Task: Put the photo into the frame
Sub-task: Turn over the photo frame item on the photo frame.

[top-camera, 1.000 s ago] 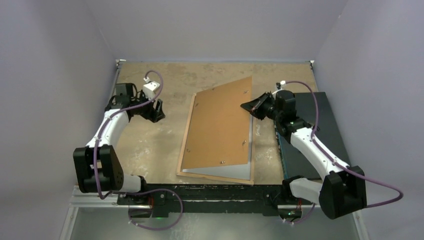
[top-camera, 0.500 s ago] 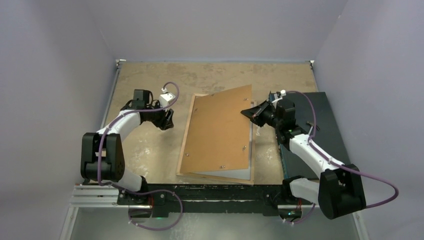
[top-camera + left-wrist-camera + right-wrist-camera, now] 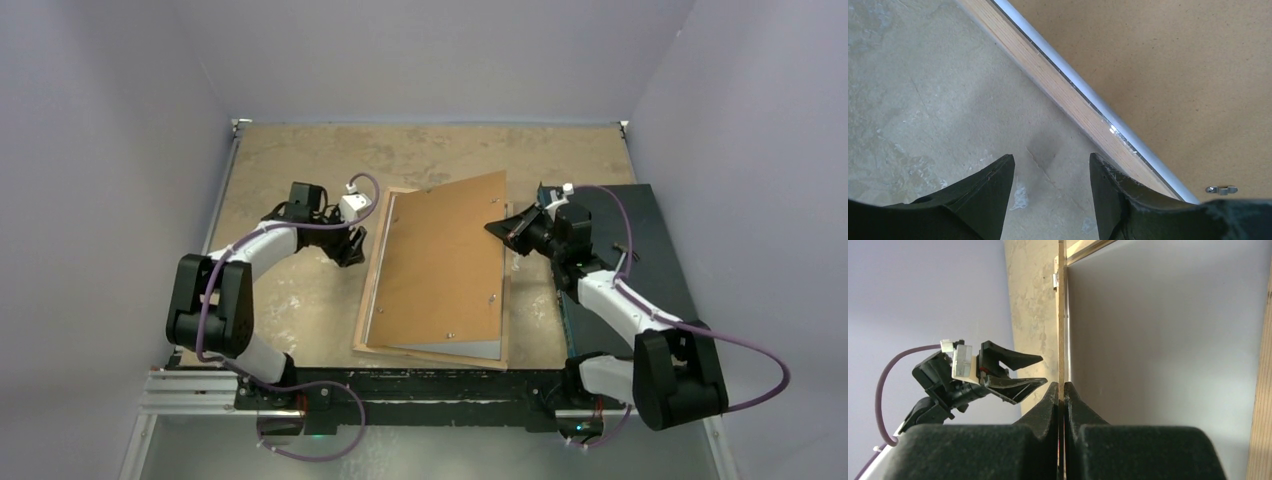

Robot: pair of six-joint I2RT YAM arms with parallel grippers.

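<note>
Okay, your right gripper (image 3: 497, 226) sits just right of centre in the top view. Its fingers (image 3: 1048, 405) are pinched fully together on the right edge of the brown backing board (image 3: 440, 260). That board is tilted, with its right edge raised and its left edge down along the frame's left rail. In the right wrist view the board's thin edge runs straight up the middle of the picture from between the closed fingers.

The frame (image 3: 364, 318) lies flat at the centre of the table (image 3: 420, 150), light wood back up, long sides running top to bottom. Under the raised board the photo (image 3: 1168, 340) seems to lie inside the frame, plain pale side up. No printed side shows, so you cannot be sure it is not another sheet.

Your left gripper (image 3: 352, 250) is just left of the frame, beside the upper part of its left rail, fingers partly apart and gripping nothing. In the left wrist view both fingertips (image 3: 998, 175) hang over bare table. The one at the right of that picture is just beside the wooden rail; you cannot tell if it touches.

A small metal clip (image 3: 1222, 189) sits on the board at lower right. A dark mat (image 3: 655, 250) lies at the right side of the table, under your right arm.
</note>
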